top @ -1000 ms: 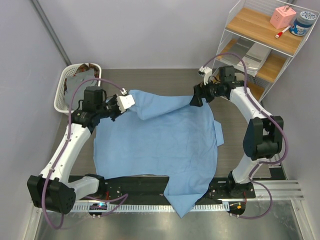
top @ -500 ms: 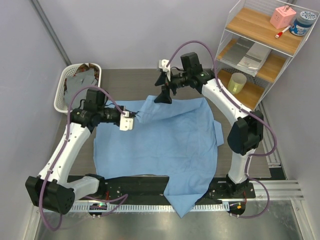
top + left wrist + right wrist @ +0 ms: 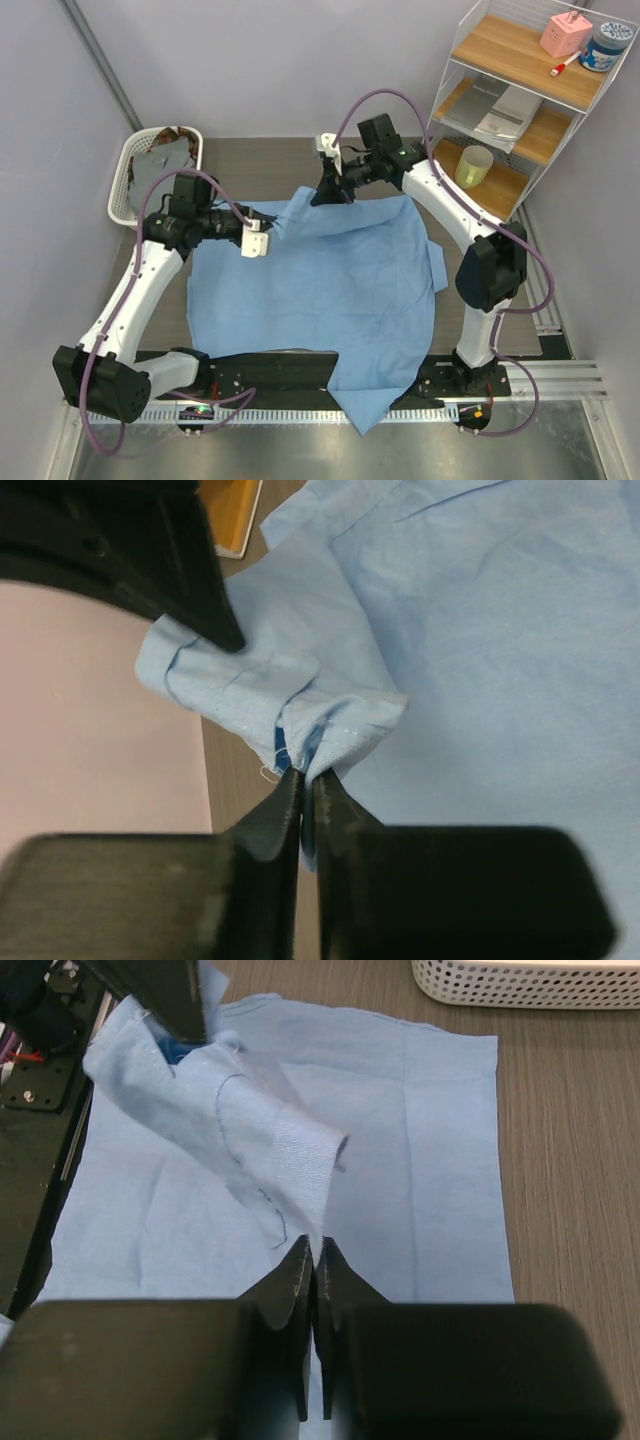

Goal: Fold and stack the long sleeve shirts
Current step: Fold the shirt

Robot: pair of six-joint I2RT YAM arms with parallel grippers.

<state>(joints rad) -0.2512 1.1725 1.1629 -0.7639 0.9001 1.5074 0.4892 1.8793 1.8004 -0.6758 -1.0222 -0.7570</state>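
The light blue long sleeve shirt lies spread over the dark table, its lower part hanging over the near edge. A short stretch of its sleeve at the far left is lifted between my two grippers. My left gripper is shut on the sleeve end, whose cloth bunches at the closed jaws. My right gripper is shut on the other end of that stretch, with its tips pinched together. Grey and brown shirts fill the basket.
A white basket stands at the far left corner of the table. A wire shelf rack with a yellow cup, papers and small items stands at the far right. Bare table shows behind the shirt.
My right arm has swung from the shirt's far right edge across to the lifted sleeve and closed on it. My left gripper has moved slightly to the right, still holding the sleeve.
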